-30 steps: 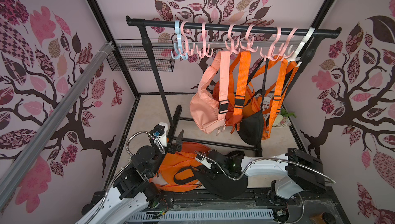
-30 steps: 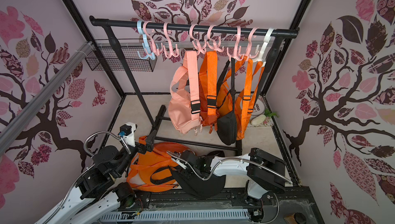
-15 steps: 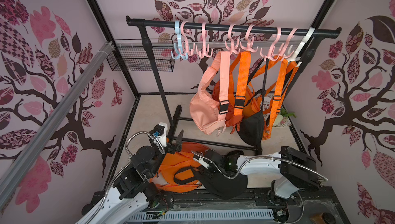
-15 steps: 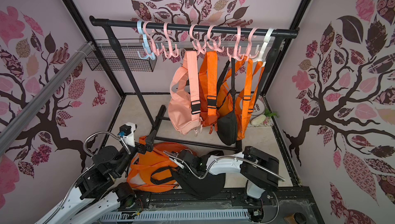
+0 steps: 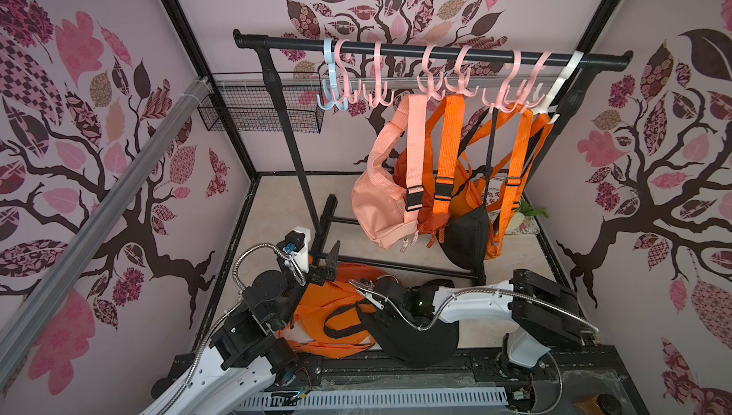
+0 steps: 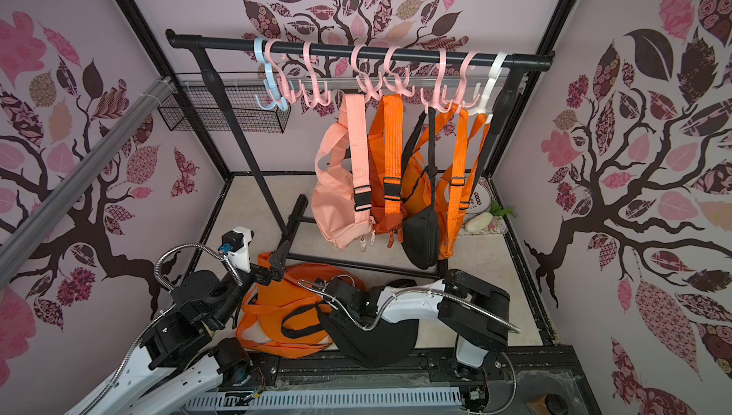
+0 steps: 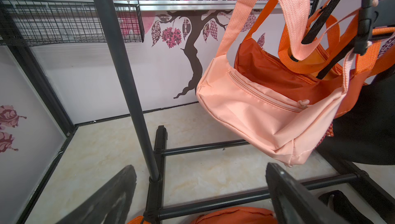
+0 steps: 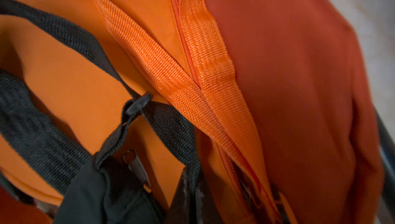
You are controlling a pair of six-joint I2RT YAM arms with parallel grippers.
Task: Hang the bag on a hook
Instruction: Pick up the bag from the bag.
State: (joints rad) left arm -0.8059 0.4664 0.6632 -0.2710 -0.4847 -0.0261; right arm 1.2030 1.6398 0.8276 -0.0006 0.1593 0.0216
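- Right gripper (image 8: 192,190): jaws stood half open a second ago and are now fully closed. The arm has also slid a little further across the orange bag (image 5: 317,310).
- Right wrist view: the black strap (image 8: 171,131) runs straight into the closed jaws and reads as pinched. Orange webbing (image 8: 213,96) lies just beside it; whether any is caught too, cannot tell.
- Black bag (image 5: 412,337) has not lifted. It lies flat at the front edge of the counter (image 5: 277,203), under the right arm, with its strap looped over the orange bag.
- Left gripper (image 7: 199,167): no change. Jaws are spread wide with nothing between them, held above the counter and facing the rack.
- Rack as before: the peach bag (image 5: 380,203) and the others hang from the middle to the right end of the rail (image 5: 396,48). The pink hooks (image 5: 378,92) nearer the left end are bare.
- Meaning — the grasp looks made, the carry not begun. The next move is likely a lift of the strap toward a bare hook.
- Risk — the orange webbing may drag up with it, or the loop may fall shut before a hook can enter.
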